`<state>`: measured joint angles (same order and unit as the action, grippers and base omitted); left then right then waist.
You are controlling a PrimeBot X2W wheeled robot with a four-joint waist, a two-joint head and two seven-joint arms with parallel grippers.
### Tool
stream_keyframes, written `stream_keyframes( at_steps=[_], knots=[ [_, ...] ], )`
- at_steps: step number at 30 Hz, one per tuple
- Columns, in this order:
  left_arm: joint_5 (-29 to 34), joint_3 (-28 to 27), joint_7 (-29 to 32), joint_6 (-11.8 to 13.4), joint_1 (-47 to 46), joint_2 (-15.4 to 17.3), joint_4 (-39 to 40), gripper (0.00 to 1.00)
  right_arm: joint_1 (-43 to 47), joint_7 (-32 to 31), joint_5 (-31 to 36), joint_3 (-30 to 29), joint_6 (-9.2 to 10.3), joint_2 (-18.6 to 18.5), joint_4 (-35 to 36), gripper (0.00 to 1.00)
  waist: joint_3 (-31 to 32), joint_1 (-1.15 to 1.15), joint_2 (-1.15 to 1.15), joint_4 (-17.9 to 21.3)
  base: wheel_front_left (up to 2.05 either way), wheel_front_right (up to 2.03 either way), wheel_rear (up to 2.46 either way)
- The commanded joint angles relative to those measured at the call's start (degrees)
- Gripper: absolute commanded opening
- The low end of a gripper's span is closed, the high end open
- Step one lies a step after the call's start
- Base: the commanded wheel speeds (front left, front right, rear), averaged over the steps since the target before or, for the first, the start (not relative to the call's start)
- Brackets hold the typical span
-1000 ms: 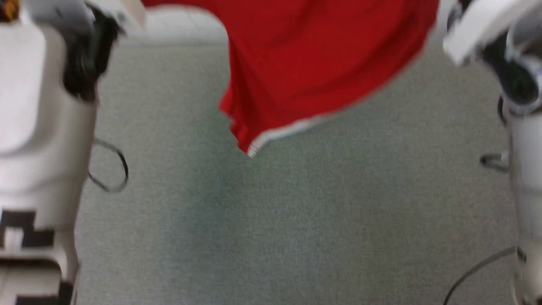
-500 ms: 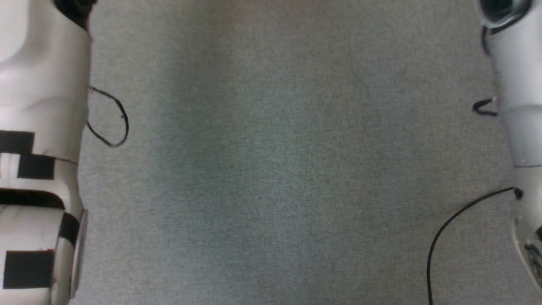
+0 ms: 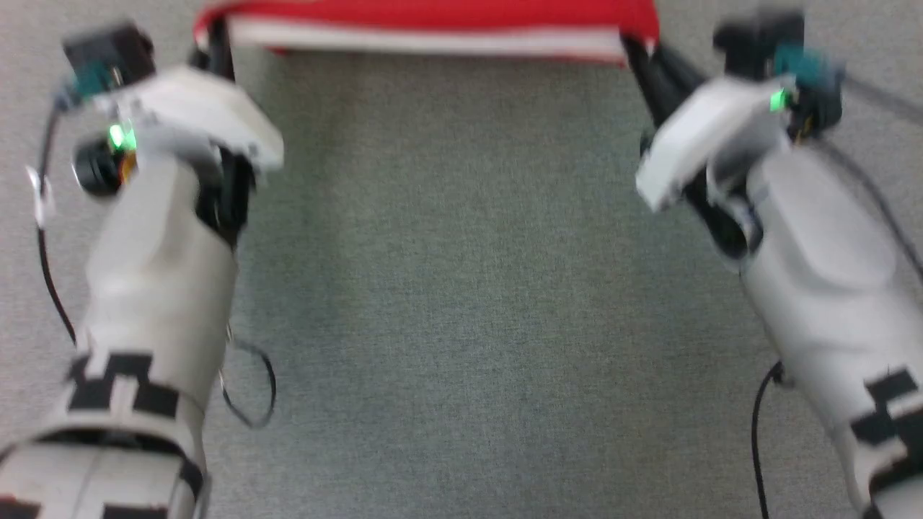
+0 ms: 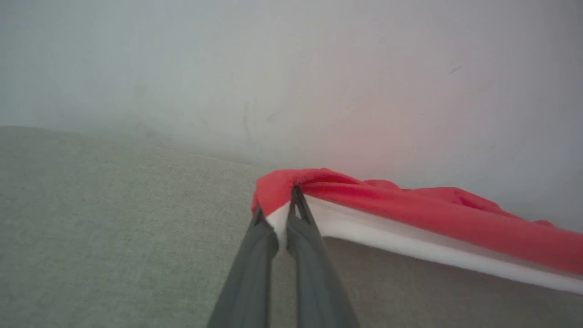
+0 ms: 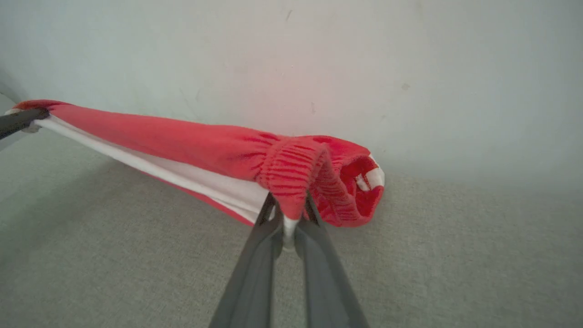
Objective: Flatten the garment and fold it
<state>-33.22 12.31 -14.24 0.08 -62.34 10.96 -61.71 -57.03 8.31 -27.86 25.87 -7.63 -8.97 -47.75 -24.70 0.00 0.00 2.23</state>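
Head view, blurred: the garment (image 3: 433, 21) hangs as a taut red strip with a white band on its near edge, across the top of the frame, over a grey woven surface (image 3: 461, 288). The left gripper (image 3: 211, 36) meets its left end and the right gripper (image 3: 633, 45) its right end. Finger gap unreadable here.

Left wrist view: the fingers are nearly together, pinching the white-banded corner at their tips. The cloth runs off rightward, held above the surface. A pale wall (image 4: 291, 68) is behind.

Right wrist view: the fingers are narrow, clamped on white cloth under a gathered red elastic section. A bunched roll sits just beyond the tips. The strip spans left to the other gripper's dark finger.
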Motion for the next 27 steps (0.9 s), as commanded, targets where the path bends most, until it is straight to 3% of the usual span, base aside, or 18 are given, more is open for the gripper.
stream_keyframes(
  at_steps=[1, 7, 11, 17, 23, 27],
  knots=[
    [-0.5, -0.9, -0.6, -0.4, 3.4, 0.6, 0.9, 0.0, 3.4, 1.5, -1.2, 0.9, 0.14, -1.8, 1.8, 0.0, 5.9, 0.0, 0.0, -2.5, 0.0, 0.0, 0.0],
    [0.7, -1.9, -0.7, -0.2, 18.6, 2.1, 10.2, 0.0, 17.3, 2.7, -3.2, 3.2, 0.14, -6.2, 12.1, 0.0, 13.8, 0.0, 0.0, -3.0, 0.0, 0.0, 0.0],
    [1.2, -2.3, 0.0, 2.2, 30.6, 4.2, 20.3, 0.0, 26.8, 0.5, -2.2, 1.7, 0.14, -8.3, 22.0, 0.0, 17.8, 0.0, 0.0, -2.7, 0.0, 0.0, 0.0],
    [0.9, -3.9, 8.5, 10.2, 49.8, 8.4, 43.2, 0.0, 42.3, -6.1, 2.6, -5.6, 0.14, -8.3, 38.3, 0.0, 20.9, 0.0, 0.0, -2.4, 0.0, 0.0, 0.0],
    [1.7, -4.8, 19.5, 19.7, 68.5, 11.7, 67.9, 0.0, 58.1, -13.5, 6.9, -13.4, 0.14, -3.5, 52.3, 0.0, 21.9, 0.0, 0.0, -2.9, 0.0, 0.0, 0.0],
    [3.1, -5.0, 26.5, 24.1, 76.3, 14.6, 80.7, 0.0, 66.3, -17.6, 9.3, -17.5, 0.14, -0.3, 59.6, 0.0, 21.7, 0.0, 0.0, -3.4, 0.0, 0.0, 0.0]
  ],
)
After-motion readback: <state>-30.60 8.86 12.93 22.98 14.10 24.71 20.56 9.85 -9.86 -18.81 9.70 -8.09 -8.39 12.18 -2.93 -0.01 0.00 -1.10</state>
